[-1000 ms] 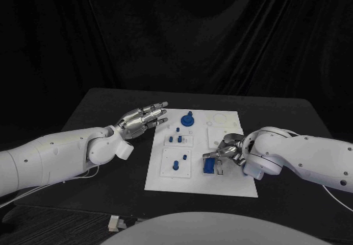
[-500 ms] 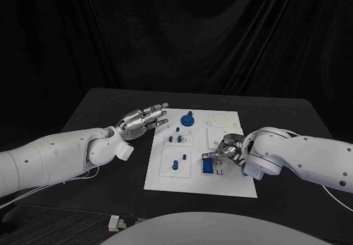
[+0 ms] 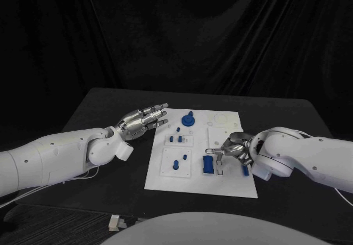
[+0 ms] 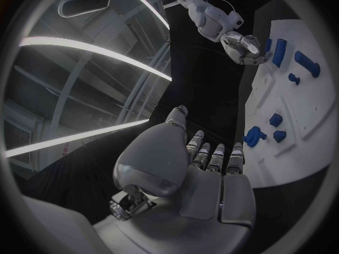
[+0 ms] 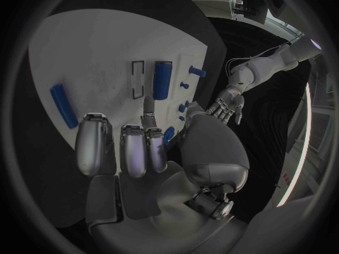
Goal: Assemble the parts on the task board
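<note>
Since the earlier frames the right hand had drawn back toward three o'clock, off the blue block, and a blue bar had come to lie bare on the task board just beside that hand. In the head view the block lay flat in the board's near half, the bar at its three o'clock, a peg at its nine o'clock, two small studs above that, and a round knobbed part near the board's far edge. The left hand hovered beside the board's far-left edge, fingers straight and slightly apart, holding nothing. The right hand's fingers curled loosely above the board, apart from the block. The left wrist view showed the left hand open from behind, its fingers side by side near the knobbed part, with the right hand far across the board. The right wrist view gave what the head view hid: the right hand's fingers empty over bare board, the bar off to one side, and the block beside an empty slot.
</note>
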Tool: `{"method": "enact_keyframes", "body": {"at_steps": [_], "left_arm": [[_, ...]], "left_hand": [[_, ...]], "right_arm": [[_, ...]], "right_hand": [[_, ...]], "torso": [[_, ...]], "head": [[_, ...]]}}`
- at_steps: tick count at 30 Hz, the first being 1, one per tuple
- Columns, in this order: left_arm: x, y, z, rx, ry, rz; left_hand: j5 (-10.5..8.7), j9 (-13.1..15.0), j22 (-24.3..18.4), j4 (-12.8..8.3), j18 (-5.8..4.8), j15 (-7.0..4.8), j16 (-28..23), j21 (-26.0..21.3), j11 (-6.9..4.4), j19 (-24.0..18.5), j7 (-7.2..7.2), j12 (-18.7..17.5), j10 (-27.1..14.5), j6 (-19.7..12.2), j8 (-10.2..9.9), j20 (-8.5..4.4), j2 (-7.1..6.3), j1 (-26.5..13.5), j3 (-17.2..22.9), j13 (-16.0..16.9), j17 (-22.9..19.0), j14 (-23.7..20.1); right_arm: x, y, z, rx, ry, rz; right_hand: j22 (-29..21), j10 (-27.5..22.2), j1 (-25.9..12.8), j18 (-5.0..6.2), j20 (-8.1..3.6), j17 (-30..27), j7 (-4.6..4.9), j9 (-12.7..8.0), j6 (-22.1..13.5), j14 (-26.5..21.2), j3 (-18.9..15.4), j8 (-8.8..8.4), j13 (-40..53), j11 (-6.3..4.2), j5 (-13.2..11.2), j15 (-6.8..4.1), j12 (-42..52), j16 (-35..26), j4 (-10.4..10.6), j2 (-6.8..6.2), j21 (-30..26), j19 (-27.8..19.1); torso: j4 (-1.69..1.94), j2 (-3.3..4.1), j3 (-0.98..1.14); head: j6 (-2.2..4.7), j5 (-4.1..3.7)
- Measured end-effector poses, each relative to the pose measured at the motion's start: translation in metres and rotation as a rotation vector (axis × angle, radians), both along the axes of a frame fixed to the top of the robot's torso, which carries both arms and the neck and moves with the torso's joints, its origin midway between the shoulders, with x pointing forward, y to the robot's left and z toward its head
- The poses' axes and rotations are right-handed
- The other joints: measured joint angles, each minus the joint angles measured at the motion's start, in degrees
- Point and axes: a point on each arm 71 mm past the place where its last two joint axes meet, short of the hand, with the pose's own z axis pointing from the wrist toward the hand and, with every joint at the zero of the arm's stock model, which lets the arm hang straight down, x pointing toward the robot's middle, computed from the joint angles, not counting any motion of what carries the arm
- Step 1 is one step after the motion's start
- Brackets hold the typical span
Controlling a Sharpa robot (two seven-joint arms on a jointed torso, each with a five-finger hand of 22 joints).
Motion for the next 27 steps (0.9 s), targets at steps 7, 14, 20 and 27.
{"method": "enact_keyframes", "body": {"at_steps": [7, 14, 20, 27], "left_arm": [[0.0, 0.002, 0.0, 0.001, -0.001, 0.004], [-0.001, 0.001, 0.0, -0.001, -0.001, 0.003], [-0.001, 0.0, 0.0, -0.002, -0.001, 0.001], [-0.001, 0.0, 0.0, -0.003, -0.001, 0.0]], "left_hand": [[0.0, 0.0, 0.0, 0.0, 0.0, 0.0, 0.0, 0.0, 0.0, 0.0, 0.0, 0.0, 0.0, 0.0, 0.0, 0.0, 0.0, 0.0, 0.0, 0.0, 0.01, 0.0], [0.08, 0.0, 0.0, 0.0, 0.0, 0.01, 0.0, 0.0, 0.05, 0.0, 0.0, 0.0, 0.05, 0.0, 0.12, 0.0, 0.0, 0.0, 0.0, 0.0, 0.02, -0.01], [0.22, 0.0, 0.0, 0.0, 0.0, 0.21, 0.0, 0.0, 0.19, 0.0, 0.0, 0.0, 0.19, 0.0, 0.28, 0.0, 0.0, 0.0, 0.0, 0.0, 0.03, -0.22], [0.22, 0.0, 0.0, 0.0, 0.0, 0.21, 0.0, 0.0, 0.19, 0.0, 0.0, 0.0, 0.19, 0.0, 0.28, 0.0, 0.0, 0.0, 0.0, 0.06, 0.03, -0.22]], "right_arm": [[0.017, -0.017, 0.053, 0.02, -0.115, -0.021], [0.018, -0.028, 0.068, -0.017, -0.136, 0.009], [0.018, -0.035, 0.064, -0.099, -0.147, 0.063], [0.009, -0.048, 0.045, -0.191, -0.137, 0.102]], "right_hand": [[0.0, 0.0, 9.47, 0.0, 0.0, 0.0, 0.24, -0.2, -2.21, 0.0, -0.08, 1.82, 0.0, 0.0, 17.11, 0.0, 0.0, 0.0, -4.64, 2.7, 1.14, 0.0], [-0.01, 0.0, 11.33, -0.01, 0.0, 0.0, -0.48, -1.64, 0.66, 0.0, 0.0, 2.55, -0.01, 0.0, 17.07, 0.0, 0.0, 0.0, -5.49, 3.66, 1.78, 0.0], [-0.01, -0.13, 11.34, -0.01, 0.0, 0.0, -1.19, -2.72, 2.93, 0.0, 0.0, 2.55, -0.01, -0.14, 16.4, 0.0, 0.0, 0.0, -5.48, 3.67, 2.17, 0.0], [-0.01, -0.09, 11.78, 0.0, -0.62, 0.0, -2.29, -1.81, 6.22, 0.07, 0.15, 3.99, -0.02, -1.22, 17.34, -0.79, 0.0, -0.65, -5.64, 4.12, 2.17, 0.21]], "torso": [[-0.03, 0.01, 0.0], [-0.03, -0.01, 0.0], [-0.01, -0.01, 0.0], [0.03, -0.03, -0.04]], "head": [[0.0, -0.25], [0.0, -0.58], [0.0, -1.2], [0.0, -2.07]]}}
